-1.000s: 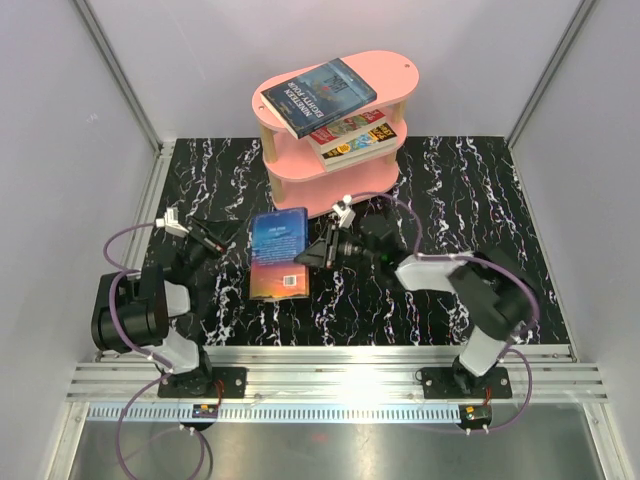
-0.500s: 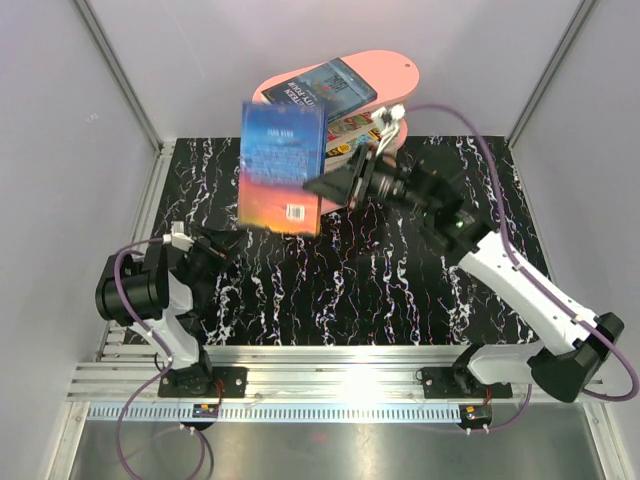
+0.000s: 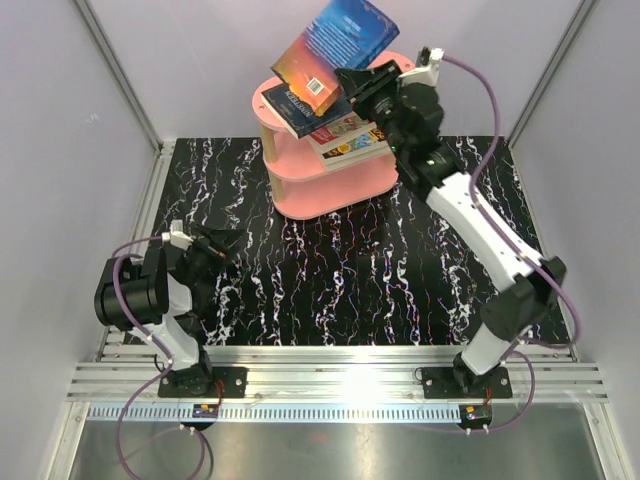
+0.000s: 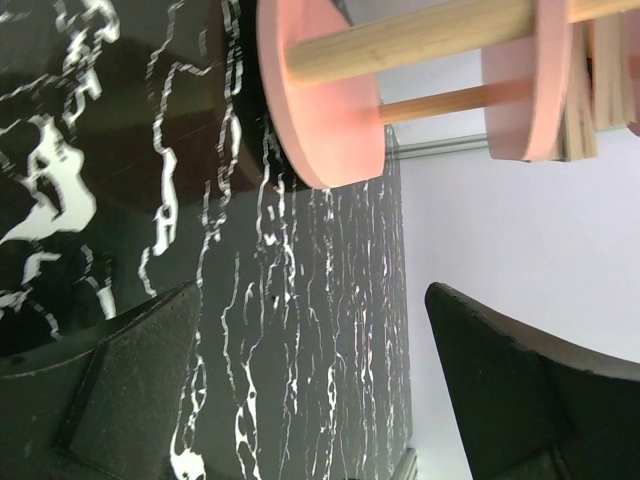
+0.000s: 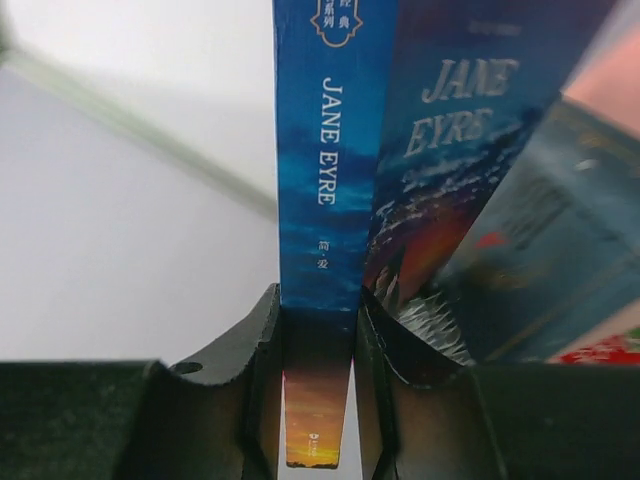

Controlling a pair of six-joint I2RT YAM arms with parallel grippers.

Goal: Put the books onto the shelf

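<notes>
My right gripper (image 3: 354,84) is shut on the spine end of a blue-and-orange "Jane Eyre" book (image 3: 335,48). The book hangs tilted above the top board of the pink shelf (image 3: 330,195). In the right wrist view the spine (image 5: 320,150) runs up from between my jaws (image 5: 318,390), which press it on both sides. A dark blue book (image 3: 298,108) lies on the top board, under the held one. Red and yellow books (image 3: 352,138) lie on the middle board. My left gripper (image 3: 207,243) is open and holds nothing, low over the table at the left, far from the shelf.
The black marbled table (image 3: 400,270) is fenced by grey walls on three sides. In the left wrist view the shelf's bottom board (image 4: 320,100) and a wooden post (image 4: 420,32) stand ahead of my open fingers (image 4: 130,380).
The right arm has lifted the blue-and-orange book off the table and carried it up and back, over the shelf's top board. The left arm has moved down slightly.
</notes>
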